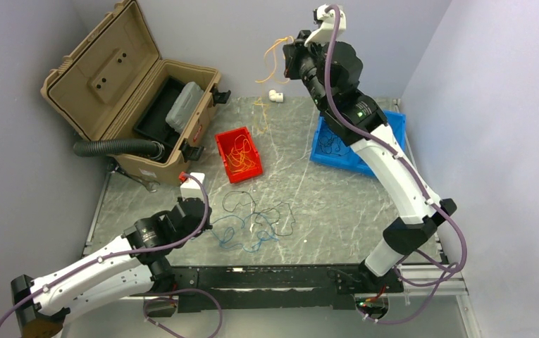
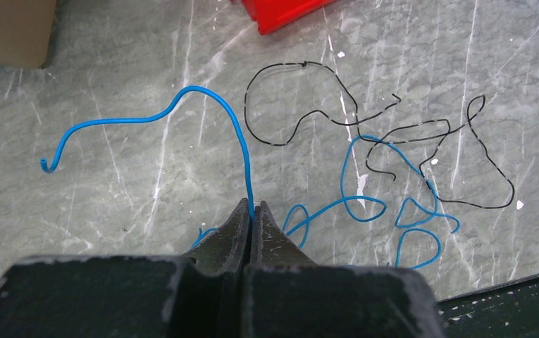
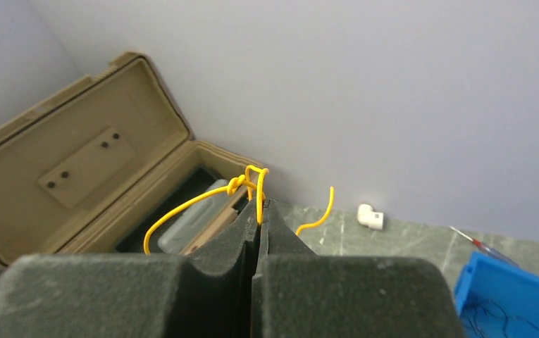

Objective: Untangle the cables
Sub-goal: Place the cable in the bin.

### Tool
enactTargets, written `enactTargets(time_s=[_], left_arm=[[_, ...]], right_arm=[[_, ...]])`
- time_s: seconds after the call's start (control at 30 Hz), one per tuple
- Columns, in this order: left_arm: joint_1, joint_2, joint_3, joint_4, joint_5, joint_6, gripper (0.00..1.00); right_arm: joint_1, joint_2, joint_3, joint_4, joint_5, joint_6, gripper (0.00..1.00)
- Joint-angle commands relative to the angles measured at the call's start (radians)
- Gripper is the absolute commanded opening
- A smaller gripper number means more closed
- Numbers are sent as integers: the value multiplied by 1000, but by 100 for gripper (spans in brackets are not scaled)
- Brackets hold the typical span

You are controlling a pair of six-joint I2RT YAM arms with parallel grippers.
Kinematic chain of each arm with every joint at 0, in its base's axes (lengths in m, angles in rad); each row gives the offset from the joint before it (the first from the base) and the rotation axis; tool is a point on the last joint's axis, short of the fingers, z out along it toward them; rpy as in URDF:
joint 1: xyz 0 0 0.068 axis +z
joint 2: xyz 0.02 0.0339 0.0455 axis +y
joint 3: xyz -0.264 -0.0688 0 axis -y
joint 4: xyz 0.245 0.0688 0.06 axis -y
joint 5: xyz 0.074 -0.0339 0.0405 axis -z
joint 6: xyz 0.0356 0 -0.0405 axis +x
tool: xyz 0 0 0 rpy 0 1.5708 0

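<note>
A loose tangle of blue and black cables (image 1: 256, 225) lies on the grey table. My left gripper (image 2: 253, 205) is shut on a blue cable (image 2: 203, 98) that arches up and left from its tips; more blue loops (image 2: 400, 211) and a black cable (image 2: 393, 134) lie to the right. In the top view the left gripper (image 1: 197, 204) sits just left of the tangle. My right gripper (image 3: 259, 204) is raised high at the back and shut on a yellow-orange cable (image 3: 249, 182), knotted above the tips; it also shows in the top view (image 1: 275, 53).
A red bin (image 1: 239, 153) holds orange cables. A blue bin (image 1: 354, 144) holds dark cables. An open tan case (image 1: 122, 91) stands at the back left with a black ribbed hose (image 1: 115, 147). A white elbow fitting (image 1: 275, 95) lies by the back wall.
</note>
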Motion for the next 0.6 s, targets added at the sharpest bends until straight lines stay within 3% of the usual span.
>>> enactTargets(time_s=[0.0,0.23,0.57], left_arm=[[0,-11,2,18,2,-3,0],[0,-25,-5,23,4,-5,0],[0,-40,-4,13,9,-2,0]], right_arm=[[51,-20,77,68,-25,-90,0],[94,16,122,81,-97,-109,0],[110,49,27,136,-116,-70,0]])
